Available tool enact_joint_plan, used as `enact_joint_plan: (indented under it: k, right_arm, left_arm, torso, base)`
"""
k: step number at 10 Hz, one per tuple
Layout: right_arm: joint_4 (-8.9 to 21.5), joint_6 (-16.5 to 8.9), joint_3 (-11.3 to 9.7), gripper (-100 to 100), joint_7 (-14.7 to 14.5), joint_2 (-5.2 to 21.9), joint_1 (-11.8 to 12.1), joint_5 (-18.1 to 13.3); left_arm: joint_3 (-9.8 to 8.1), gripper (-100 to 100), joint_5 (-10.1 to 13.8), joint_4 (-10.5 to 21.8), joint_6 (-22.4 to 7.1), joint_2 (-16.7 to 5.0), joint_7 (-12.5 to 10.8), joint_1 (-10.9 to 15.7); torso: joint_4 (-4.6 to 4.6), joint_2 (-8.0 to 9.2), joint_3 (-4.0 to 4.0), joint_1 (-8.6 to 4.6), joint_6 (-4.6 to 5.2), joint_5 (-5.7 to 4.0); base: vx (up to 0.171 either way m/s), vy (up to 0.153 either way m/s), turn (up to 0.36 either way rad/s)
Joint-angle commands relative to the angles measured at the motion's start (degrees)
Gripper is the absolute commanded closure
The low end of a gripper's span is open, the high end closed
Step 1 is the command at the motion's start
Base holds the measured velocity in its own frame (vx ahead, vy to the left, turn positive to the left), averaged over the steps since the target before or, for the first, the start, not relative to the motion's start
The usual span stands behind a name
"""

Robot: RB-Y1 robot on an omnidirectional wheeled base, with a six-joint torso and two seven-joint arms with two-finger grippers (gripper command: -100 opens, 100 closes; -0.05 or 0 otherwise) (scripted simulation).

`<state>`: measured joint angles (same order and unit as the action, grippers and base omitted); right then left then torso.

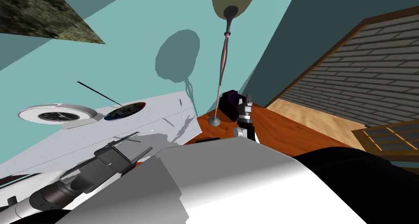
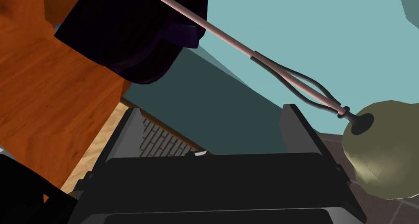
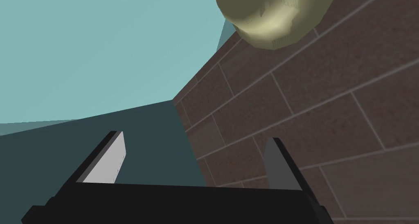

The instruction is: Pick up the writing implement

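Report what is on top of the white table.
On the white table: a round white clock, a rainbow-tinted disc and a thin black stick slanting up from it. My left gripper hides part of the near side.

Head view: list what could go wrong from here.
The right gripper, open, rises beside the lamp pole and a dark purple object; a swing could knock either. The thin black stick ends at a disc, which the open left gripper might nudge.
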<state>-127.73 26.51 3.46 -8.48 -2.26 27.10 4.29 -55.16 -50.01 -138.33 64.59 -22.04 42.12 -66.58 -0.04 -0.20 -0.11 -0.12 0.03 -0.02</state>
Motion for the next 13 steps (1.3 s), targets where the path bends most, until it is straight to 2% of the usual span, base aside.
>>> enact_joint_plan:
  k: [1, 2, 3, 4, 5, 6, 7, 8, 9, 11, 12, 13]
  right_arm:
    - [0.00, 0.00, 0.00, 0, 0.00, 0.00, 0.00, 0.00]
    - [0.00, 0.00, 0.01, 0, 0.00, 0.00, 0.01, 0.00]
    - [0.00, 0.00, 0.00, 0, 0.00, 0.00, 0.00, 0.00]
    - [0.00, 0.00, 0.01, 0, 0.00, 0.00, 0.02, 0.00]
    - [0.00, 0.00, 0.00, 0, 0.00, 0.00, 0.00, 0.00]
    - [0.00, 0.00, 0.02, 0, 0.00, 0.00, 0.02, 0.00]
    - [0.00, 0.00, 0.01, 0, 0.00, 0.00, 0.01, 0.00]
    - [0.00, 0.00, 0.02, 0, 0.00, 0.00, 0.02, 0.00]
    - [0.00, 0.00, 0.01, 0, 0.00, 0.00, 0.01, 0.00]
    - [0.00, 0.00, 0.01, 0, 0.00, 0.00, 0.01, 0.00]
    - [0.00, 0.00, 0.01, 0, 0.00, 0.00, 0.02, 0.00]
    - [-0.01, 0.00, 0.02, 0, 0.00, 0.01, 0.03, 0.00]
  left_arm:
    - [-1.32, -100, -2.53, 0.01, 1.01, -0.44, 1.05, -0.98]
    - [-3.76, -100, -4.36, 0.48, 3.00, -1.55, 2.95, -2.92]
    - [-3.76, -100, -5.63, 0.48, 3.00, -1.55, 2.95, -2.92]
    - [-6.07, -100, -7.70, 1.00, 4.92, -2.69, 4.76, -4.77]
    - [-6.08, -100, -8.66, 1.00, 4.92, -2.69, 4.76, -4.77]
    - [-8.25, -100, -11.00, 1.56, 6.78, -3.85, 6.49, -6.54]
    - [-8.26, -100, -11.58, 1.56, 6.78, -3.85, 6.49, -6.54]
    - [-10.29, -100, -13.84, 2.14, 8.59, -5.02, 8.13, -8.20]
    - [-10.29, -100, -14.40, 2.14, 8.59, -5.02, 8.13, -8.20]
    - [-13.89, -100, -18.40, 3.34, 12.10, -7.32, 11.09, -11.17]
    - [-13.89, -100, -19.65, 3.34, 12.10, -7.32, 11.09, -11.17]
    - [-15.45, -100, -21.94, 3.95, 13.84, -8.41, 12.42, -12.46]
  torso:
    - [0.00, 0.00, 0.00, 0.00, 0.00, 0.00]
    - [0.01, 0.01, 0.00, 0.02, -0.07, 0.00]
    - [0.00, -0.02, -0.01, 0.00, -0.01, 0.00]
    - [0.00, -0.01, 0.00, 0.02, -0.08, 0.00]
    - [-0.02, -0.09, -0.05, -0.07, 0.00, -0.01]
    - [-0.01, -0.07, -0.04, -0.03, -0.09, -0.01]
    - [-0.03, -0.12, -0.07, -0.01, -0.02, -0.01]
    - [-0.02, -0.09, -0.05, 0.03, -0.08, 0.00]
    - [-0.03, -0.13, -0.07, -0.05, -0.03, -0.01]
    - [-0.04, -0.16, -0.10, -0.03, -0.03, -0.01]
    - [-0.08, -0.35, -0.20, -0.03, -0.03, -0.01]
    - [-0.08, -0.36, -0.21, -0.01, -0.09, -0.01]
  base:
    - [0.033, -0.035, -0.152]
    - [0.040, -0.048, -0.318]
    - [0.039, -0.033, -0.162]
    - [0.066, -0.067, -0.384]
    - [0.054, -0.042, -0.119]
    - [0.070, -0.043, -0.278]
    - [0.060, -0.028, -0.152]
    - [0.074, -0.056, -0.301]
    - [0.067, -0.049, -0.185]
    - [0.116, -0.045, -0.369]
    - [0.135, -0.028, -0.180]
    - [0.136, -0.033, -0.339]
